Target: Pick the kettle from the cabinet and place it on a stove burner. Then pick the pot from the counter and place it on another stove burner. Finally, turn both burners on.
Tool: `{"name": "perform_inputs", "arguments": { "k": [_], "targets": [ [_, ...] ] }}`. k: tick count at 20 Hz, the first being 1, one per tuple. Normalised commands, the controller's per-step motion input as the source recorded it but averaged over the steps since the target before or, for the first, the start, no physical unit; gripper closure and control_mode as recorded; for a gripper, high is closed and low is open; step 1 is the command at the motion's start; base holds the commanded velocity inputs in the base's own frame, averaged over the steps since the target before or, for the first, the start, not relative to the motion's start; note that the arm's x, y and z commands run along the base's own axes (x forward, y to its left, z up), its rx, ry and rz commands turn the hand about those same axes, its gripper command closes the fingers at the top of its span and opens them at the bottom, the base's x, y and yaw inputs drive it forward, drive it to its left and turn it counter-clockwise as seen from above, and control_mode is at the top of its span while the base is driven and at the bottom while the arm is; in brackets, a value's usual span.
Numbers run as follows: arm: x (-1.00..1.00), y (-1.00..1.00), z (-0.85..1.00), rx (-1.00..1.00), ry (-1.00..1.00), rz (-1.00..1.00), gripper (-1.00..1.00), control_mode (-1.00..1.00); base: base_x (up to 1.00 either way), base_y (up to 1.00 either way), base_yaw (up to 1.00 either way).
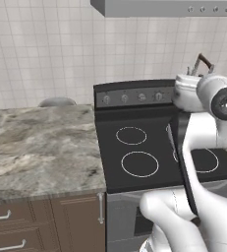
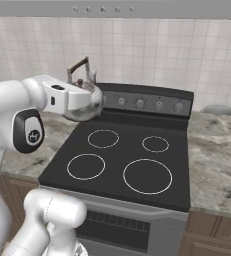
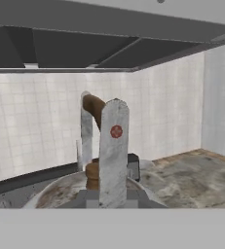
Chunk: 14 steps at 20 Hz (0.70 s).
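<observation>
Silver kettle (image 2: 84, 102) hangs above the stove's (image 2: 118, 172) rear corner, the tool (image 3: 100, 146) pinching the flat silver upright of its handle; it could swing, slip, or land off a burner ring.

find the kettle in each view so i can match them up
Left base view: kettle at upper right, behind the arm.
Right base view: upper left, over the stove's left edge.
Hand view: bottom centre, handle between the fingers.
Shared landmark: the knob panel.
</observation>
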Motion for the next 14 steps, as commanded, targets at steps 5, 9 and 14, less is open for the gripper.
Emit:
{"name": "perform_inputs", "arguments": {
  "k": [5, 9, 14],
  "targets": [
    [0.05, -0.12, -0.37, -0.06, 0.00, -0.07, 1.00, -1.00, 0.00, 0.00, 0.00],
    [0.09, -0.10, -0.33, -0.03, 0.00, -0.11, 1.00, -1.00, 0.00, 0.00, 0.00],
    [0.07, -0.12, -0.29, -0.01, 0.00, -0.14, 1.00, -1.00, 0.00, 0.00, 0.00]
  ]
}}
